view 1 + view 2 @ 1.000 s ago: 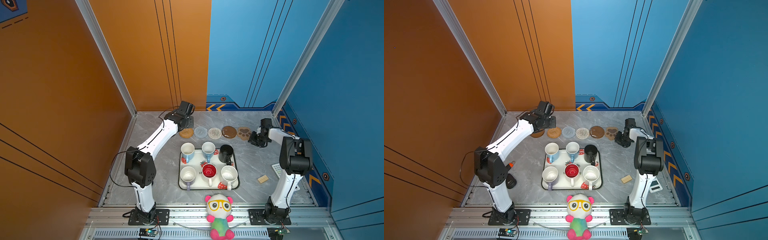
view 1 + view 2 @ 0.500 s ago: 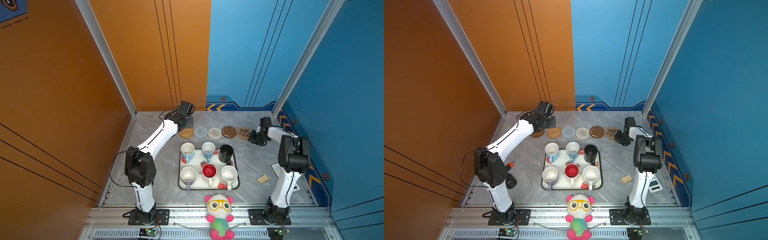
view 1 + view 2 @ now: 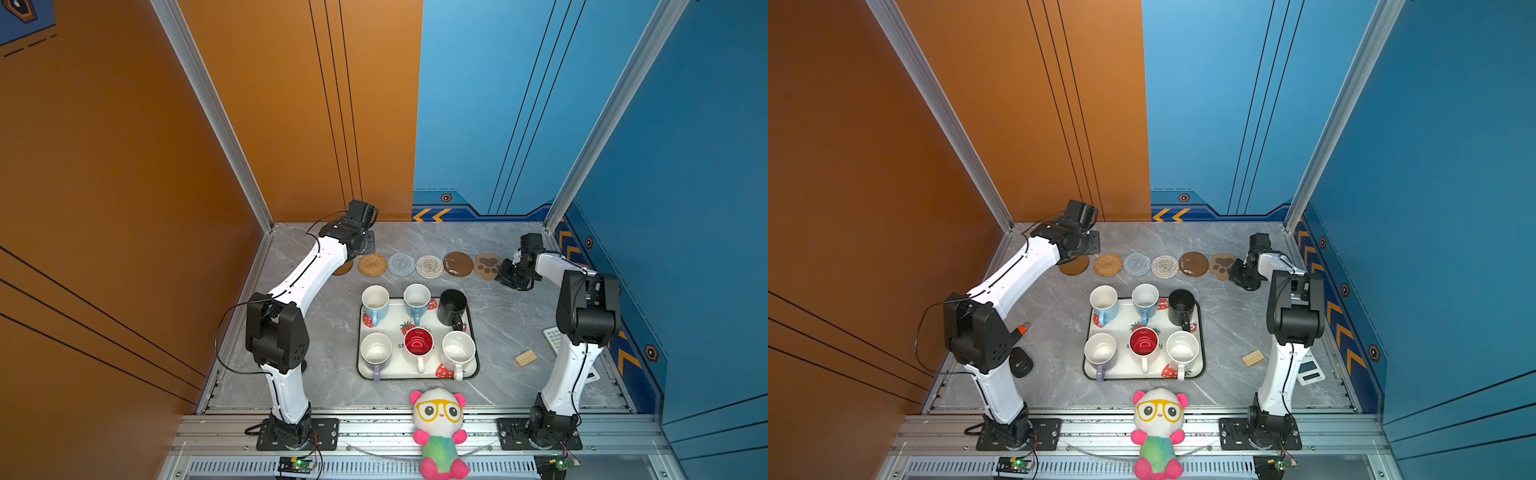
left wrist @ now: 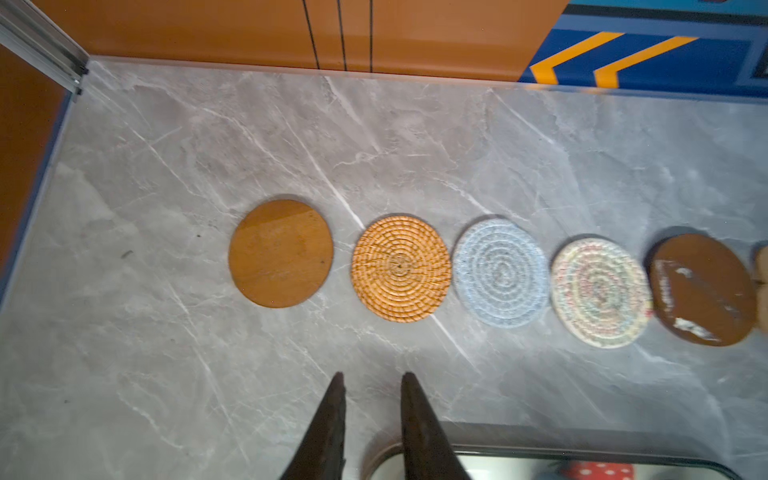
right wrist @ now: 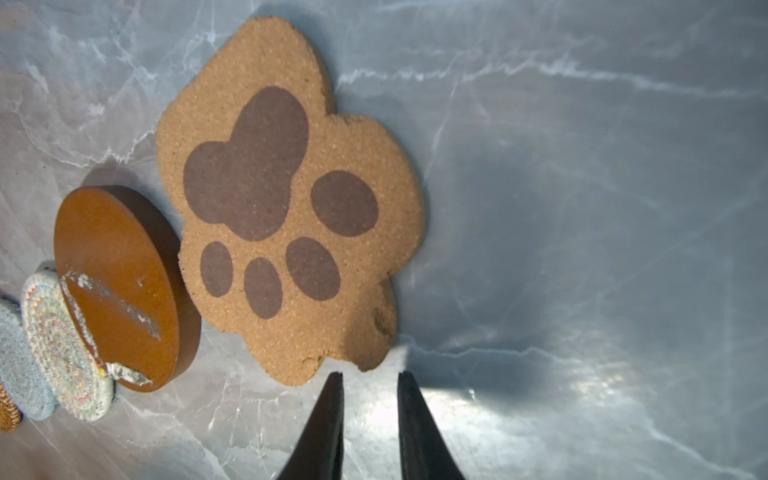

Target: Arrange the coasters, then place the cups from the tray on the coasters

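Six coasters lie flat in a row across the middle of both top views, left to right: plain wooden disc point(image 3: 1074, 266), woven rattan round point(image 3: 372, 264), grey-blue crochet round point(image 3: 401, 264), beige crochet round point(image 3: 429, 266), white-smeared wooden disc point(image 3: 458, 264), tan paw-print mat point(image 3: 487, 266). Below them, a white strawberry-print tray point(image 3: 395, 322) holds six upright mugs, handles toward the bottom of the frame. Upper row: light blue mug point(image 3: 375, 301), second light blue mug point(image 3: 417, 298), black mug point(image 3: 452, 306). Lower row: lavender mug point(image 3: 376, 350), red-lined white mug point(image 3: 418, 343), speckled white mug point(image 3: 458, 350).
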You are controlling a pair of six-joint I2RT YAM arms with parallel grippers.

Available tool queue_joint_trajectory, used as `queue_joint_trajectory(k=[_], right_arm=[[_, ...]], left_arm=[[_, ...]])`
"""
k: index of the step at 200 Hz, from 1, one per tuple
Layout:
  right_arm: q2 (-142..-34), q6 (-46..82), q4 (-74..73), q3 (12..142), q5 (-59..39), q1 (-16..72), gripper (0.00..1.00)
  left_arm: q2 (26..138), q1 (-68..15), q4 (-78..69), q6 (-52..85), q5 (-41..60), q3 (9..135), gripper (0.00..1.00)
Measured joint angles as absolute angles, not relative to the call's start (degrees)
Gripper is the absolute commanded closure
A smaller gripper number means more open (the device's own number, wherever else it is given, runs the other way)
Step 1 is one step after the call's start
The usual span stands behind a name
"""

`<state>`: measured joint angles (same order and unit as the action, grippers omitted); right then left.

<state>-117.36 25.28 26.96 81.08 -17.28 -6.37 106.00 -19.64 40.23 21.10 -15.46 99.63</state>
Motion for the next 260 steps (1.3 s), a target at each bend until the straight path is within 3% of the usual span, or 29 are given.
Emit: queue_joint_trajectory(k=[61,81,149,194,260], right_arm=[[-110.6,25.3,26.9,77.8,-18.0,-6.3,0.77],[-107.2,25.3,26.4,77.5,-18.2,-6.3,0.77],[-103.6,25.3,25.3,72.6,-18.4,-6.3,0.77],[-102.9,25.3,25.3,70.9,-18.4,-6.3,0.77],[-102.4,25.3,25.3,70.8,-18.4,-6.4,0.77]], left_arm=[[109.0,-11.1,41.5,23.7,-18.1,99.9,0.52],[114.7,-8.9,41.6,24.0,-18.5,102.7,0.39],[131.7,-6.3,42.2,25.9,-18.4,116.0,0.35],[137.8,-4.7,41.8,28.1,-16.4,126.2,0.35],[144.0,-3.7,41.8,31.9,-13.5,130.2,0.35]])
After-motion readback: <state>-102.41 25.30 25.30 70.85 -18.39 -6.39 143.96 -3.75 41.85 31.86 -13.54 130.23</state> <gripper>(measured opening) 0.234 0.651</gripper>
